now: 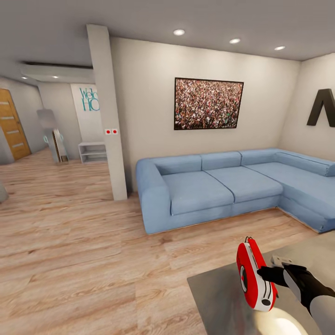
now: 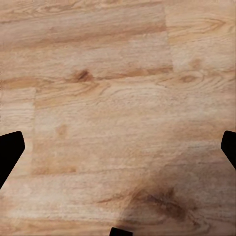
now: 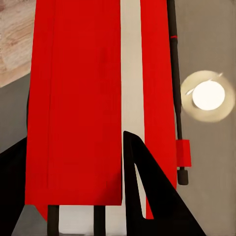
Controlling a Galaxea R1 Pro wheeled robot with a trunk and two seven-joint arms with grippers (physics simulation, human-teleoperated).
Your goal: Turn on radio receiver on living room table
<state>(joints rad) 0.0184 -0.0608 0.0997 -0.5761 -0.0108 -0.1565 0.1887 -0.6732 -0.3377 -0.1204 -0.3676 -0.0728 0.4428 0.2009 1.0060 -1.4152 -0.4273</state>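
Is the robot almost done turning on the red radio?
Done: it has reached the living room table, by the blue sofa. In hand: the right gripper is against the red radio, jaws astride it in the right wrist view. Left: switching it on; nothing shows it is on yet. The left gripper hangs open over the floor.

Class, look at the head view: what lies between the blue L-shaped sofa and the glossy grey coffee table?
Only bare wooden floor separates the blue L-shaped sofa from the glossy grey coffee table, as the head view shows.
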